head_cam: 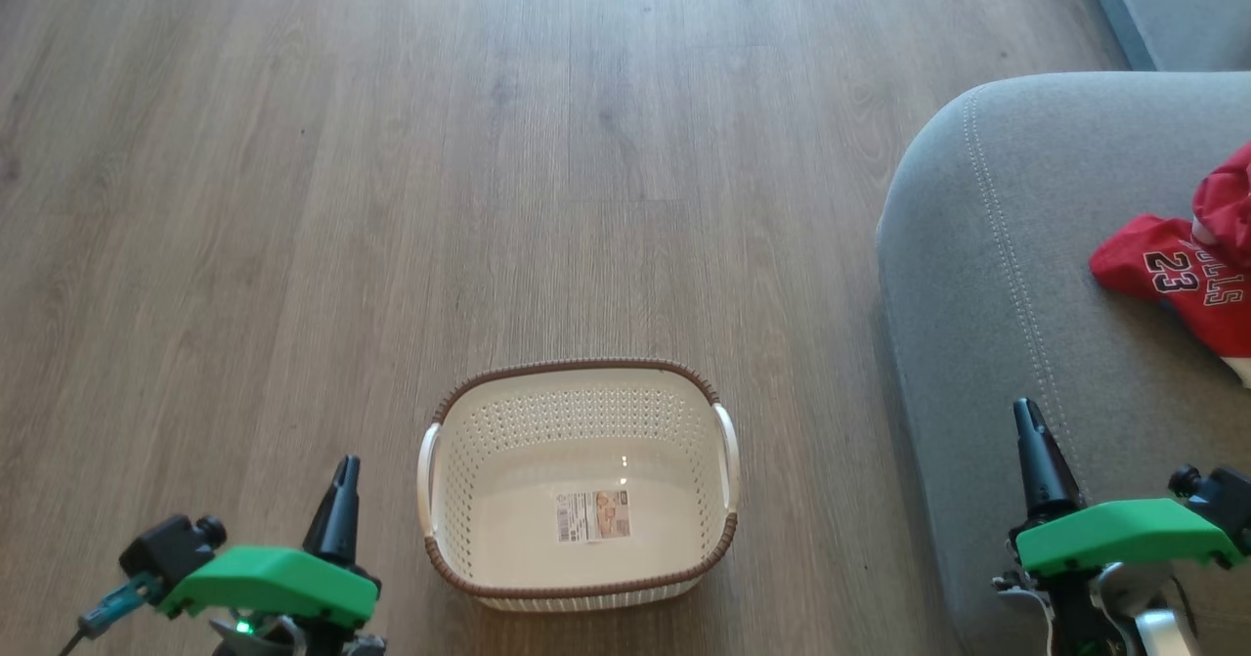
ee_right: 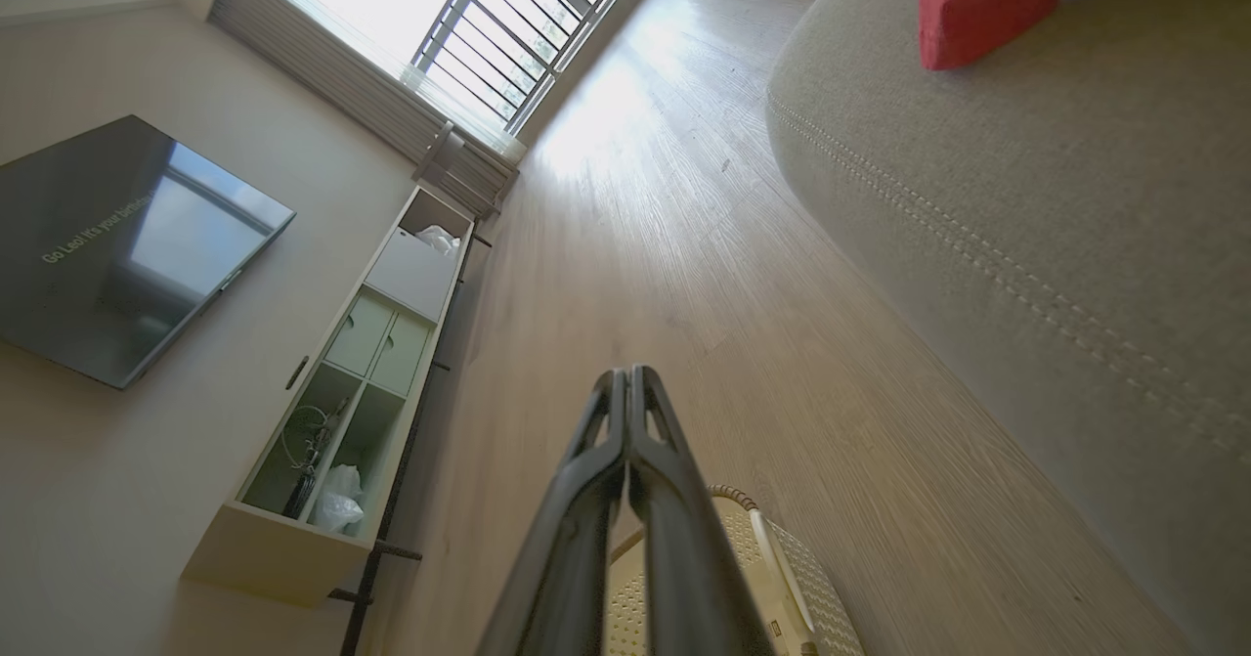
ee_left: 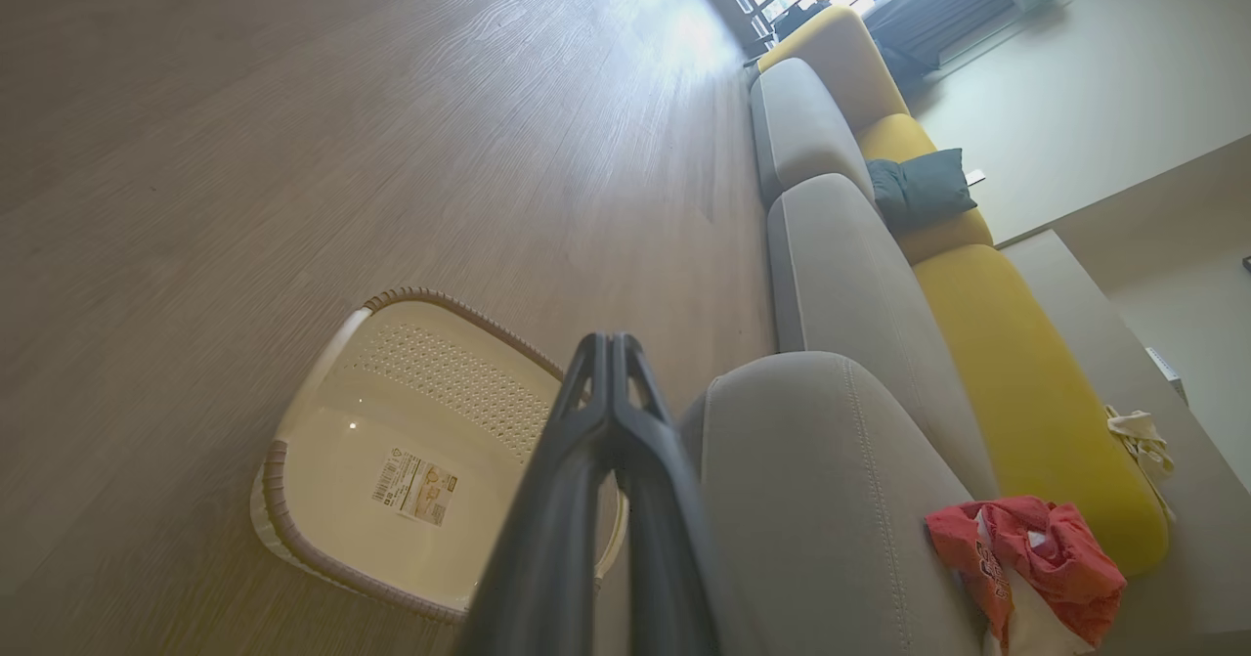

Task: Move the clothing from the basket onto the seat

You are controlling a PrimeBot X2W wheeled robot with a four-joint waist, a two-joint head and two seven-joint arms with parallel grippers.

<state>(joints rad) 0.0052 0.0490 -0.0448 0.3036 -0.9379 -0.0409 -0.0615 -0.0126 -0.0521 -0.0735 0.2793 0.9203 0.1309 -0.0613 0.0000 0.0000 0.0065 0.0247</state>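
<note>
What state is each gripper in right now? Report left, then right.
Left gripper: shut, holding nothing.
Right gripper: shut, holding nothing.

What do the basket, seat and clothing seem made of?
The basket: likely moulded plastic, cream, slightly glossy; perforated walls, a light glint on its floor. The seat: grey woven upholstery, matte; pale double stitching. The clothing: red fabric, perhaps synthetic jersey; soft crumpled folds.

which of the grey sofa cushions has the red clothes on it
The nearest grey seat, the one right beside the basket: the red clothing lies bunched on top of it. The two grey cushions beyond it carry none.
</note>
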